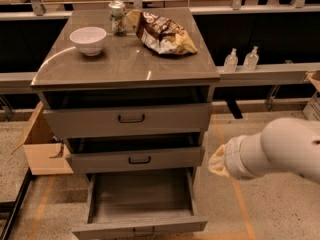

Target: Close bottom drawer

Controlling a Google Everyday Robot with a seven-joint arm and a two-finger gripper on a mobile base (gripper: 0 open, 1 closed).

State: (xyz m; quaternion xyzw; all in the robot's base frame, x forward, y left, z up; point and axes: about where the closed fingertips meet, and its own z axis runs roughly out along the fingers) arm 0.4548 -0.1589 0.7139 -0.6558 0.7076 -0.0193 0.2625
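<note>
Tool (216,162) at right, open bottom drawer (141,205) below-left, apart

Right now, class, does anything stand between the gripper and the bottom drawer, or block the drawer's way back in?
Nothing visible does. The gripper hangs right of the cabinet, level with the middle drawer, with only floor between it and the bottom drawer. Nothing shows inside that pulled-out drawer.

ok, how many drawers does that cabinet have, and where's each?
3, stacked. Top drawer and middle drawer each look slightly out; bottom drawer is pulled far out at floor level. None seem hidden. The gripper hangs right of the middle drawer, not touching.
</note>
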